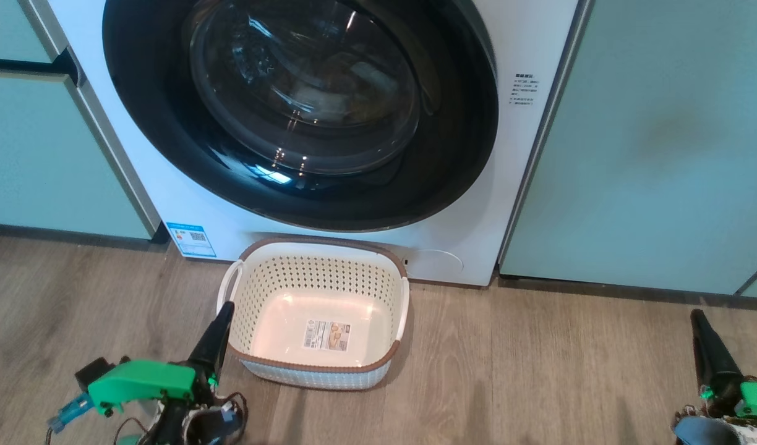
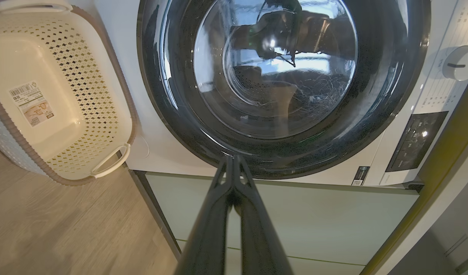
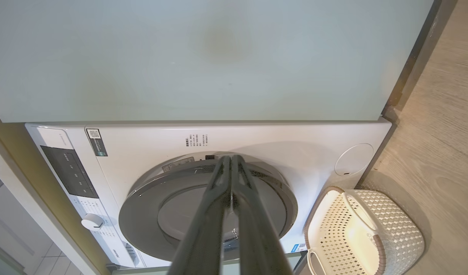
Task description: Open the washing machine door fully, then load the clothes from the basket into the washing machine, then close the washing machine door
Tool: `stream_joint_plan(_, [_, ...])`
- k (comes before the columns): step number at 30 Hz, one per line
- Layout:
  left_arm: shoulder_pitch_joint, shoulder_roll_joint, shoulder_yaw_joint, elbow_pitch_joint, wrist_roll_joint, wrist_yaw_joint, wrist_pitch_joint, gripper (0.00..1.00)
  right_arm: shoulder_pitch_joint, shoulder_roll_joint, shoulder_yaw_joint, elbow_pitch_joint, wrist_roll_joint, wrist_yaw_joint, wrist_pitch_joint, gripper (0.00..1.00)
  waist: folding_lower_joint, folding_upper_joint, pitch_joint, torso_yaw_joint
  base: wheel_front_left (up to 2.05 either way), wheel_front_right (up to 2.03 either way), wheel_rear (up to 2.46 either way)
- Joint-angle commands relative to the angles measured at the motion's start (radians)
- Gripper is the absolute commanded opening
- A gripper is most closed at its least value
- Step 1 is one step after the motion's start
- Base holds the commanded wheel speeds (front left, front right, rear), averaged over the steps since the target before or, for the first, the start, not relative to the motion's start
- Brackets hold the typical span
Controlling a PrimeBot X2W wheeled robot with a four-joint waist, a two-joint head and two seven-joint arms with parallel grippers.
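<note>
Cream plastic basket (image 1: 320, 272) on wood floor (image 1: 508, 371), just before the white washing machine (image 1: 168, 185), under its closed black door (image 1: 304, 117). Holds only a label sticker (image 1: 325, 335). Pressed together: left gripper (image 1: 225, 309), just beside basket's left handle (image 1: 226, 285), and right gripper (image 1: 697, 316), well apart, open floor between.

The basket (image 1: 316, 281) sits on the floor (image 1: 508, 371) just before the washing machine (image 1: 187, 204), the washing machine door (image 1: 156, 123) at the basket's 12 o'clock, the left fingers (image 1: 214, 340) just beside it at 8 o'clock, a cabinet (image 1: 44, 154) at the machine's 9 o'clock and a second cabinet (image 1: 663, 154) at 3 o'clock.
</note>
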Motion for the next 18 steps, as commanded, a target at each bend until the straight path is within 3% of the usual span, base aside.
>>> stream_joint_plan(1, [-0.060, 0.006, 0.043, -0.024, -0.030, -0.012, 0.011, 0.00, -0.062, -0.022, 0.008, -0.027, 0.030, -0.003, 0.010, 0.00, -0.0001, 0.0000, 0.000, 0.001, 0.00, 0.00, 0.00])
stream_joint_plan(4, [-0.070, 0.005, 0.048, -0.017, -0.070, -0.018, 0.020, 0.00, -0.070, -0.021, 0.002, -0.024, 0.069, -0.003, 0.020, 0.00, -0.0001, 0.0000, -0.001, 0.003, 0.00, 0.00, 0.00])
stream_joint_plan(18, [-0.070, 0.002, 0.053, -0.017, -0.066, -0.018, 0.023, 0.00, -0.070, -0.017, -0.003, -0.023, 0.064, -0.003, 0.025, 0.00, -0.0001, 0.0000, -0.001, 0.003, 0.00, 0.00, 0.00])
